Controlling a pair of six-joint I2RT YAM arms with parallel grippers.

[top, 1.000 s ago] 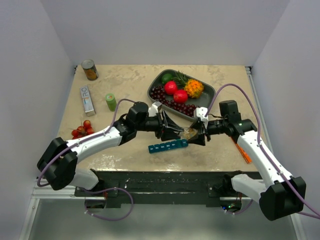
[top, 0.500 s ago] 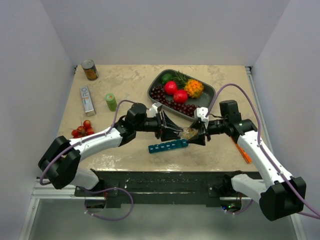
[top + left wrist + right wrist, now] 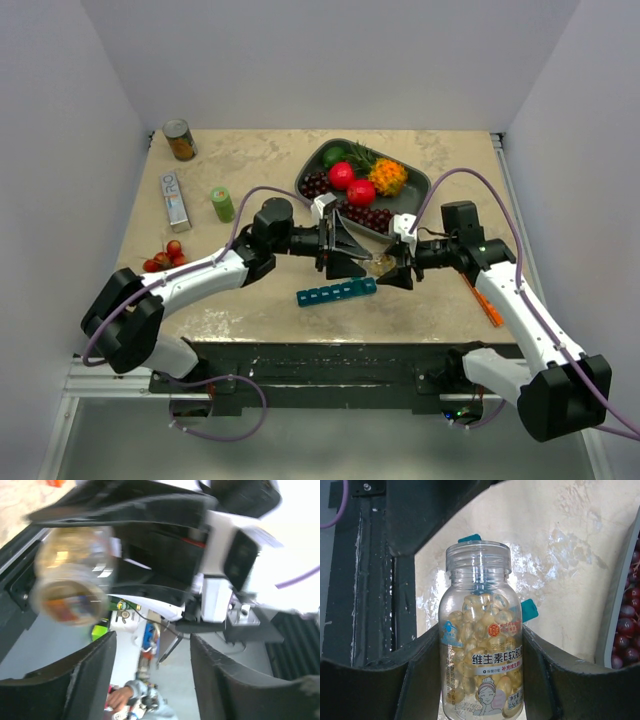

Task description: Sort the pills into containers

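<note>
The pills are pale yellow capsules inside a small clear bottle with a printed label. My right gripper is shut on the bottle's body, holding it above the table; its threaded neck shows no cap. In the top view the bottle hangs just above the right end of the teal containers strip. My left gripper is right beside the bottle's mouth. In the left wrist view its fingers stand open around nothing, and the blurred bottle is off to the upper left.
A grey fruit tray with cherries and other fruit sits just behind both grippers. Small tomatoes, a small green bottle, a white box and a can lie to the left. An orange item rests by the right arm.
My left gripper has opened, turned about its wrist and lifted slightly away from the bottle's mouth. The right gripper and the bottle have stayed where they were.
</note>
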